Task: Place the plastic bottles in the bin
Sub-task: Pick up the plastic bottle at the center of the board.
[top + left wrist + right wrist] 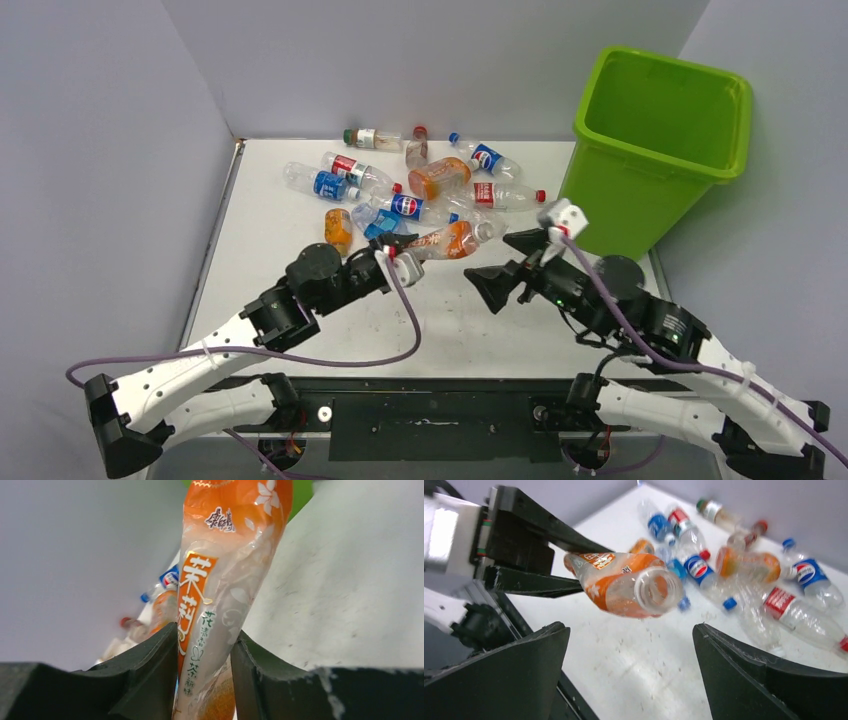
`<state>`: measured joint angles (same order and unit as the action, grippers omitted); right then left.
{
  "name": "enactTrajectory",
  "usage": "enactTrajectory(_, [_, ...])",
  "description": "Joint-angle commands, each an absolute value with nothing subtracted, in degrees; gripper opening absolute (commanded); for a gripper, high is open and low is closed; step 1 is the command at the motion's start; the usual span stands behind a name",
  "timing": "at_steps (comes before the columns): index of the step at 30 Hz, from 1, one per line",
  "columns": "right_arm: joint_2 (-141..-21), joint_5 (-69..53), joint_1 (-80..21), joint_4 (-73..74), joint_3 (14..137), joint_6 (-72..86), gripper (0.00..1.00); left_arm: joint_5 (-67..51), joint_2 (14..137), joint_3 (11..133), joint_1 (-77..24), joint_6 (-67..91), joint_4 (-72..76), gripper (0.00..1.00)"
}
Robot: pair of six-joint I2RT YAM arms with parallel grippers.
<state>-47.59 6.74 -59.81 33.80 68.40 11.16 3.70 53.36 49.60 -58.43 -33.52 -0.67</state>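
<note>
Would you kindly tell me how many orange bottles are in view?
3 orange bottles: one in the left gripper, one lying just left of it, one farther back at centre. Others may be hidden.

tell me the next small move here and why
Probably ease the right gripper forward until its open jaws straddle the capless end of the orange bottle, then close. The left gripper is clamped on the bottle's other end and holds it out towards the right arm, and the bin stands on the right arm's side.
</note>
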Motion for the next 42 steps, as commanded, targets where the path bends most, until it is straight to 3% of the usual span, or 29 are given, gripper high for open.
enactTrajectory(1, [-38.86,8.94,-60.14,7.39,59.06,10.55,1.00,-19.20,52.59,51.88,-52.12,-9.96,1.53,0.35])
enactTrajectory(3, [-37.56,8.27,-60.20,2.71,57.42,11.27,1.00,-24.26,53.63,52.46,-50.27,-4.52,2.81,0.31])
enactTrajectory(7, [-37.19,5.03,-60.17,-5.12,54.84,12.85,0.90,-32.63,55.32,51.34,-46.74,7.24,8.37,0.28])
enactTrajectory(11, [-39.05,5.83,-60.19,-9.31,53.11,13.95,0.90,-36.89,55.46,46.01,-44.67,17.23,21.86,0.26])
enactTrajectory(15, [-39.71,9.94,-60.19,-13.58,51.03,15.29,0.90,-37.52,55.48,43.53,-44.38,19.37,25.88,0.21])
enactTrajectory(18, [-40.10,12.10,-60.20,-16.12,49.39,16.43,0.91,-37.59,55.52,41.96,-44.42,19.51,28.03,0.19])
enactTrajectory(22, [-44.30,13.59,-60.21,-13.13,52.24,17.82,1.00,-37.83,55.77,41.44,-44.49,19.36,28.65,0.18])
enactTrajectory(25, [-45.15,14.87,-60.15,-12.90,52.22,18.73,0.89,-37.19,55.06,40.80,-44.58,18.88,28.89,0.17])
enactTrajectory(31, [-45.54,15.62,-60.11,-11.03,52.91,19.90,0.57,-34.13,52.89,39.12,-44.88,17.32,29.76,0.16])
enactTrajectory(34, [-45.43,15.07,-60.03,-10.65,52.98,20.04,0.37,-33.56,52.73,38.76,-44.98,17.24,30.28,0.16])
enactTrajectory(35, [-45.46,14.62,-60.03,-10.37,53.12,20.03,0.25,-33.23,52.69,38.61,-45.00,17.23,30.38,0.17])
enactTrajectory(37, [-45.58,14.13,-59.98,-9.76,53.62,20.20,0.06,-32.13,52.38,38.19,-45.08,17.00,30.89,0.25])
enactTrajectory(38, [-45.53,13.70,-60.07,-9.51,53.81,20.03,0.05,-31.15,51.99,37.73,-45.09,16.97,31.18,0.33])
enactTrajectory(40, [-45.58,12.86,-59.97,-8.86,54.72,19.24,0.05,-29.56,51.06,36.73,-45.02,16.73,32.11,0.69])
enactTrajectory(42, [-45.82,12.45,-60.08,-7.56,56.32,17.71,0.05,-28.60,50.12,36.01,-45.28,16.39,32.50,0.93])
